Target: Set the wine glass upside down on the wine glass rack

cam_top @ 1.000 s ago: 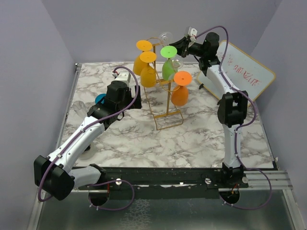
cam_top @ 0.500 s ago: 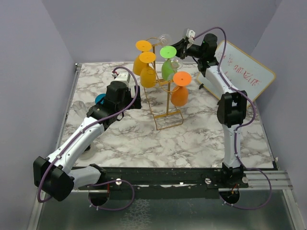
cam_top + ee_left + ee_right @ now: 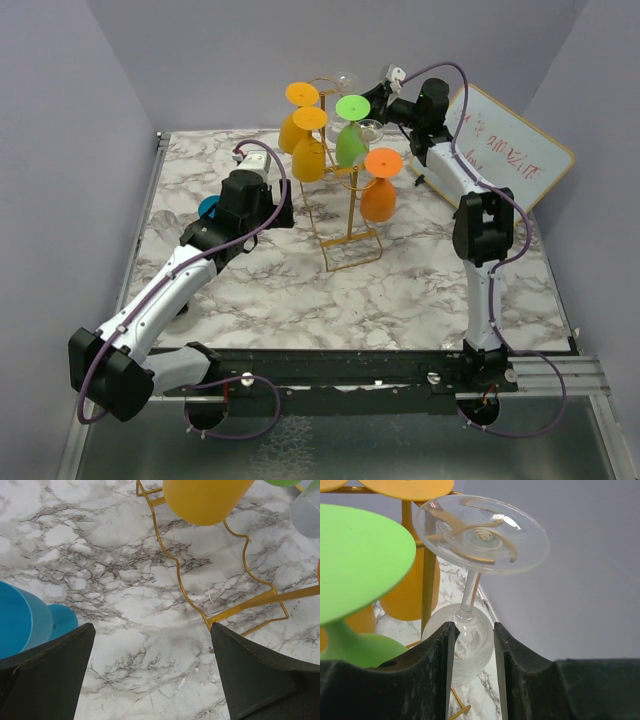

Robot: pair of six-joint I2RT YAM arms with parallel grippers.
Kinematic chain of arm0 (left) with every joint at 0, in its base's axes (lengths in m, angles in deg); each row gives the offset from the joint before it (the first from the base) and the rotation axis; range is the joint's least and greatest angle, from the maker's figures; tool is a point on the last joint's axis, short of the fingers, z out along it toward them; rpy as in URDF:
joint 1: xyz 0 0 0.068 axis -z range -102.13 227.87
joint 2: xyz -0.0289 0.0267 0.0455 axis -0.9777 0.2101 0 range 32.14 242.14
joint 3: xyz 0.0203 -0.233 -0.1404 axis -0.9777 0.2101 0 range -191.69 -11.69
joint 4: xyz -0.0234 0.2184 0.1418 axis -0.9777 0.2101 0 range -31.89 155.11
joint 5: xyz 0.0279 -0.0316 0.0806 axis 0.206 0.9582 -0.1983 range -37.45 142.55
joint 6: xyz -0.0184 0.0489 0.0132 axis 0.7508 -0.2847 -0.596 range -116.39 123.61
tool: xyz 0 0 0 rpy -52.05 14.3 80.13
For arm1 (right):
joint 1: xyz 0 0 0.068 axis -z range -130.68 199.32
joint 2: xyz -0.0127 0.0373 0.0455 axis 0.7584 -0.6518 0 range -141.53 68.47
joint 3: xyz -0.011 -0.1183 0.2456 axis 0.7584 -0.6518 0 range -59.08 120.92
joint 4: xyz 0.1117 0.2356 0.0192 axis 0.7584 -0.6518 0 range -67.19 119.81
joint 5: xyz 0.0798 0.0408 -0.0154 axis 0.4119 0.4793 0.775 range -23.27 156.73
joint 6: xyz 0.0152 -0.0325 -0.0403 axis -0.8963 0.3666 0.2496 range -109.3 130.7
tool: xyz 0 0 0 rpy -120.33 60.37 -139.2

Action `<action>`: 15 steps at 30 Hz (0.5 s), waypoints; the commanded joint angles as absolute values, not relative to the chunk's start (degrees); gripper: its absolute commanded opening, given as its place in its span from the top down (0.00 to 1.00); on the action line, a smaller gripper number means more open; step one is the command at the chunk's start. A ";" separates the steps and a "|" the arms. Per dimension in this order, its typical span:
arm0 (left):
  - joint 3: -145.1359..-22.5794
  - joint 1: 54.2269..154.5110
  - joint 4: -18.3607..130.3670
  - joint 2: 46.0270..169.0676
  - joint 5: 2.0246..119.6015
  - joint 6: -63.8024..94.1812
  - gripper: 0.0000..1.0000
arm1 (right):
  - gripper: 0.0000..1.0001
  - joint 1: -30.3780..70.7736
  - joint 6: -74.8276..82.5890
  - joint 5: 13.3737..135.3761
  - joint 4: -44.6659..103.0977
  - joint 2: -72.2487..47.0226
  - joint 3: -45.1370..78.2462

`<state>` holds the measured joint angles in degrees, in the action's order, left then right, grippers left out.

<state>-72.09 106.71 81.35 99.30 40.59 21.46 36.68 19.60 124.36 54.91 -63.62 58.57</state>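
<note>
Top view: light is even and diffuse, coming from overhead, and exposure is adequate. A soft shadow lies on the counter [image 3: 400,290] under the left arm [image 3: 170,285], towards the left edge. The whiteboard [image 3: 510,150] at the far right corner reads brightest.

Left wrist view: the marble is sharp. The left gripper [image 3: 151,630] is underexposed, near black.

Right wrist view: small glints show on the foot of the wine glass [image 3: 480,530]. The green disc [image 3: 355,560] is slightly soft. The right gripper [image 3: 474,626] is dark and grainy.

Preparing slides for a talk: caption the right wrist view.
Right claw releases a clear wine glass inverted at the golden rack, beside a green glass.
</note>
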 commanded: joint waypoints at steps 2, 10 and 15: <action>-72.00 106.35 81.19 97.68 39.28 20.79 0.01 | 0.57 37.00 18.69 121.54 58.24 -59.02 54.68; -73.27 106.26 82.55 96.99 37.72 20.05 0.01 | 0.48 37.98 15.50 120.40 61.52 -55.02 48.87; -73.89 106.26 83.56 96.16 37.11 20.05 0.01 | 0.40 39.34 13.69 119.04 66.11 -50.69 41.27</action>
<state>-72.11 106.69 81.75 98.01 38.99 20.82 38.19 16.19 121.15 60.53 -55.45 46.02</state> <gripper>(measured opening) 0.988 0.574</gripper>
